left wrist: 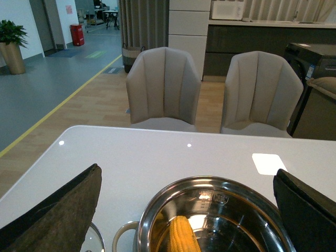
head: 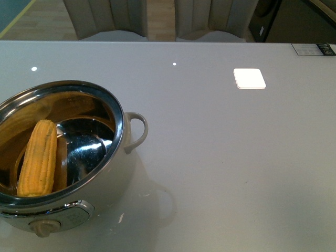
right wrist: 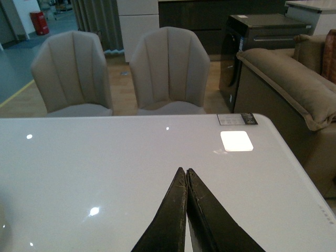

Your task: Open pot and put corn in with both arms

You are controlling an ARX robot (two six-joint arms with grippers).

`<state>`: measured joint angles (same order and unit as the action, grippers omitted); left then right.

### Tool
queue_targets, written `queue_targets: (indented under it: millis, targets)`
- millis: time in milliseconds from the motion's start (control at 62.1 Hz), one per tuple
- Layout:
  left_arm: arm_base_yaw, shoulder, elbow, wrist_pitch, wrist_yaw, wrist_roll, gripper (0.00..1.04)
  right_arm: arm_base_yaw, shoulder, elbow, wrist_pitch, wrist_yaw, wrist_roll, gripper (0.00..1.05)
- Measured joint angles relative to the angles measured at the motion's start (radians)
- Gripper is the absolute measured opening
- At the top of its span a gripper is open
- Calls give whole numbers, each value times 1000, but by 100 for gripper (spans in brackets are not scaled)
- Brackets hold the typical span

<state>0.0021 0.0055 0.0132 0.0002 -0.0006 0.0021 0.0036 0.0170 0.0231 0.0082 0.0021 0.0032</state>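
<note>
Corn (head: 39,157) inside open pot (head: 118,157), leaning on steel wall, on white table (head: 236,157). Left gripper (left wrist: 186,210) spread wide above pot; right gripper (right wrist: 186,178) pinched closed, empty.

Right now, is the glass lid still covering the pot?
No, in the front view the pot stands open, and the corn lies bare inside against its shiny wall.

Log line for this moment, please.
pot: lid off | corn: inside pot | left gripper: open above pot, empty | right gripper: shut, empty, over table
</note>
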Motion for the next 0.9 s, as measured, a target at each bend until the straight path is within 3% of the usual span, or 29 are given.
queue_targets:
  millis: [354, 772, 853, 901]
  targets:
    - [0, 0, 0, 0, 0, 0, 98, 0, -11, 0, -7, 0, -1, 3]
    - [0, 0, 0, 0, 0, 0, 98, 0, -11, 0, -7, 0, 0, 83]
    - [0, 0, 0, 0, 0, 0, 98, 0, -11, 0, -7, 0, 0, 96]
    - [0, 0, 0, 0, 0, 0, 98, 0, -11, 0, -7, 0, 0, 96]
